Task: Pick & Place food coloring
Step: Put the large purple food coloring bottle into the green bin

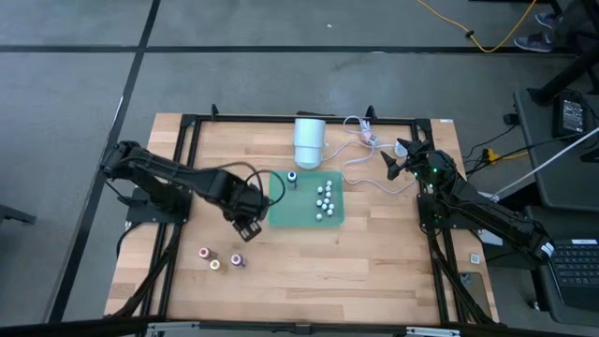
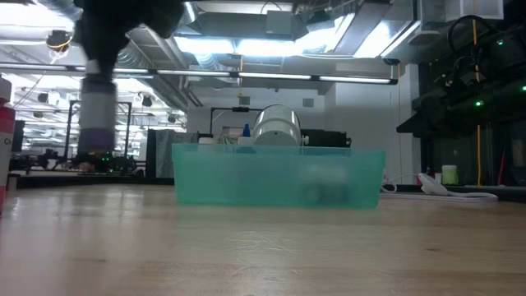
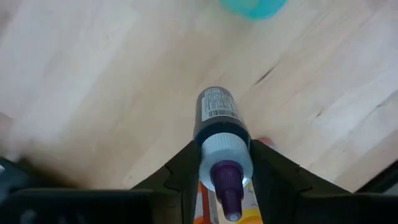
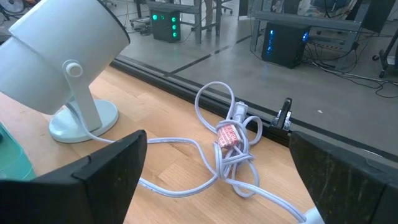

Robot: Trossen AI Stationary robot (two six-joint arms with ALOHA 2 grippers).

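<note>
My left gripper (image 1: 245, 225) hangs over the wood just left of the green tray (image 1: 281, 217), shut on one food coloring bottle (image 3: 216, 118). That bottle is dark, with a white collar and a purple tip. One more food coloring bottle stands upright in the tray. Three others (image 1: 214, 261) stand on the table in front of my left gripper. My right gripper (image 1: 398, 161) waits open at the far right, facing a white lamp (image 4: 56, 56). My left gripper pinches the bottle between its two fingers (image 3: 186, 171) at the white collar (image 3: 225, 148), just under the purple tip. The fingers point down from above. The bottle hangs upright below them, tip up, lifted clear of the table.
The white lamp (image 1: 309, 140) stands behind the tray. A coiled grey cable (image 1: 360, 154) lies between the lamp and my right gripper. A black frame (image 1: 187, 126) runs around the tabletop. Bare wood stretches in front of the tray (image 2: 279, 177).
</note>
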